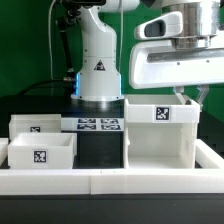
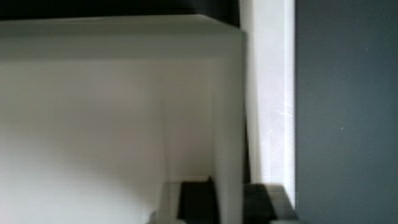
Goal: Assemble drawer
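Note:
The drawer housing (image 1: pixel 160 140), a white box with a tag on its top front edge, stands at the exterior view's right. Two white open-top trays sit at the left, one in front (image 1: pixel 40 157) and one behind it (image 1: pixel 35 124), each with a tag. My gripper (image 1: pixel 193 98) hangs over the housing's far right wall. In the wrist view my gripper (image 2: pixel 231 192) straddles that white wall (image 2: pixel 263 110), with a dark finger (image 2: pixel 198 203) pressed against each side. It appears shut on the wall.
The marker board (image 1: pixel 97 125) lies between the trays and the housing, in front of the robot base (image 1: pixel 98 65). A long low white rail (image 1: pixel 110 182) runs along the front. Dark table surface (image 1: pixel 100 150) shows between the parts.

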{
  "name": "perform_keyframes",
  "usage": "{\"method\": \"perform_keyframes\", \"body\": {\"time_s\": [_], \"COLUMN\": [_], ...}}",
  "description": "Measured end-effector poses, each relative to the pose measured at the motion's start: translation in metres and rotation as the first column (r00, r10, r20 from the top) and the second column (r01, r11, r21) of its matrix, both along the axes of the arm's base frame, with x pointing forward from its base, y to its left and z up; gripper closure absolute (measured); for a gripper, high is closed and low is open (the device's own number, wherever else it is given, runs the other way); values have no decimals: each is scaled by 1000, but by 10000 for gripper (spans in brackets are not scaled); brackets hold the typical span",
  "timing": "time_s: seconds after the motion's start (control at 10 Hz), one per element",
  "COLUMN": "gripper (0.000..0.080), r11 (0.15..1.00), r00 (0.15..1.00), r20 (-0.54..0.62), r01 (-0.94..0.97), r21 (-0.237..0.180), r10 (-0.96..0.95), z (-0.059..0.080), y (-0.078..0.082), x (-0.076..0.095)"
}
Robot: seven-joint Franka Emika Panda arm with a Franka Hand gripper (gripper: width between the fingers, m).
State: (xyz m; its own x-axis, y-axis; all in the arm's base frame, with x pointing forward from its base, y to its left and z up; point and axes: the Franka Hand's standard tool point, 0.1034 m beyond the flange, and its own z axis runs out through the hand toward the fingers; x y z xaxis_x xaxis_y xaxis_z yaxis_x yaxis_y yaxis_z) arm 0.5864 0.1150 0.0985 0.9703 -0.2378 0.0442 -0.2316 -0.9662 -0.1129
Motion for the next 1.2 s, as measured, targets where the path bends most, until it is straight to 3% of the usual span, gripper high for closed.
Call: {"method": "perform_keyframes", "body": {"time_s": [0.5,1.2], "gripper": [758,758], "r11": [962,821], "r00": [962,824], "r20": [14,-32], "r01": [273,567], "r21": [29,70], "r10": [-274,-566], "z": [2,4], "y": [-6,-10], "x": [12,17]}}
